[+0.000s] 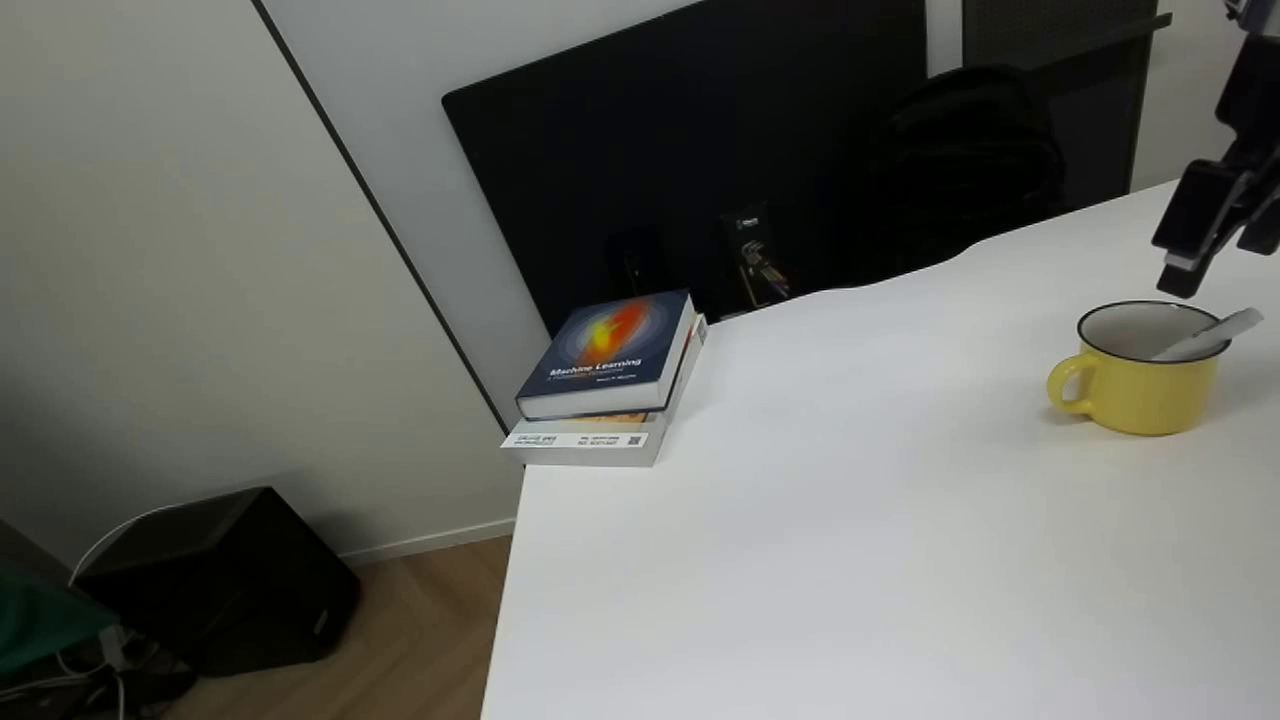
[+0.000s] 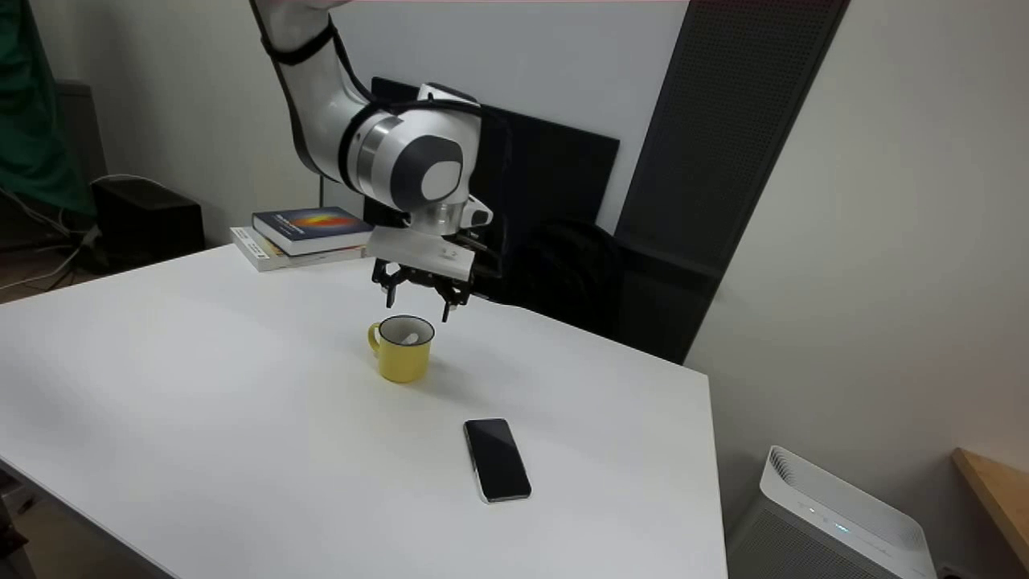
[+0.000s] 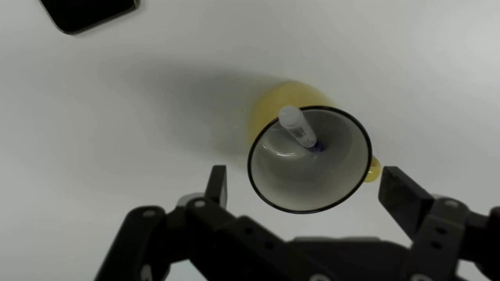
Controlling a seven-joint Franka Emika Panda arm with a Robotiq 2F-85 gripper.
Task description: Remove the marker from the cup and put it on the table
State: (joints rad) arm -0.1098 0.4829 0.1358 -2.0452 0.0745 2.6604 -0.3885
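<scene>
The yellow cup stands upright on the white table; it also shows in an exterior view and in the wrist view. The whitish marker leans inside the cup, its blue end down and its white end past the rim. The marker shows in both exterior views. My gripper is open and empty above the cup, apart from it. In the wrist view the fingers are spread wide, with the cup's mouth seen between and beyond them.
A black phone lies on the table near the cup; its corner shows in the wrist view. Stacked books lie at the table's far edge. A black panel stands behind the table. A white appliance stands beside it.
</scene>
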